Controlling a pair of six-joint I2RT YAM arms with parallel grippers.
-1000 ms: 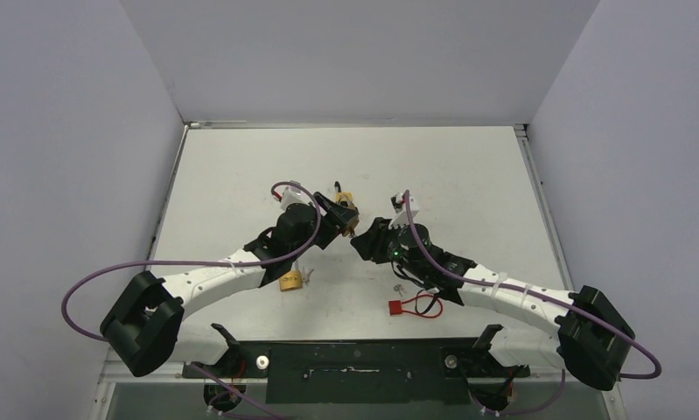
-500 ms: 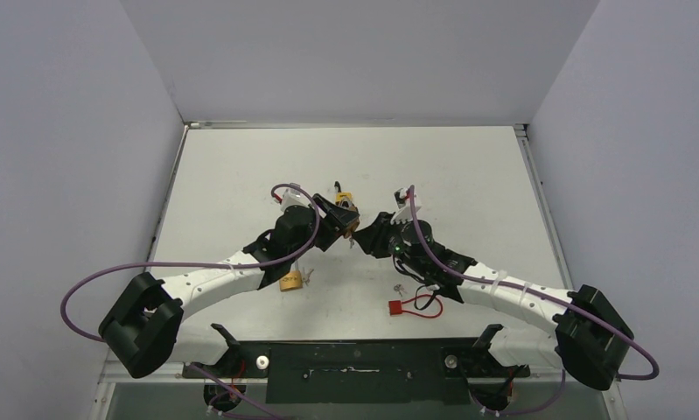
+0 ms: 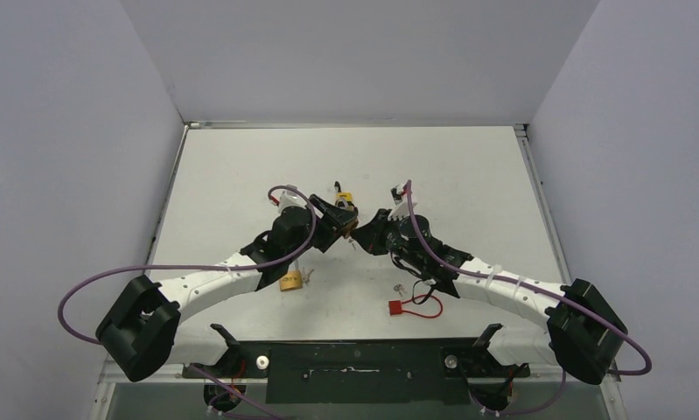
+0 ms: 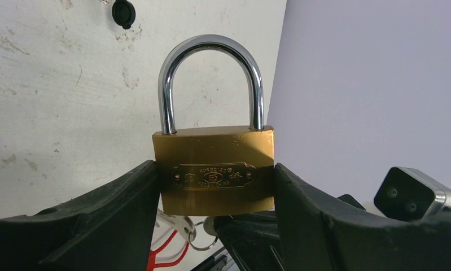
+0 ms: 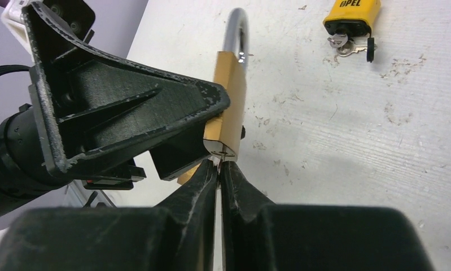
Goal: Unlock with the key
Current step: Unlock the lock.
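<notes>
Above mid-table, left gripper point(image 4: 214, 170) clamps the padlock point(image 5: 228, 96), shackle toward far edge; right gripper point(image 5: 218, 167) pinches the key point(image 4: 209, 224) beneath.

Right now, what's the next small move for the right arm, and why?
Probably roll the right gripper to turn the key. The left gripper clamps the padlock, the shackle sits in both holes, and the right fingertips are pinched shut against the keyhole end. Key depth is hidden.
</notes>
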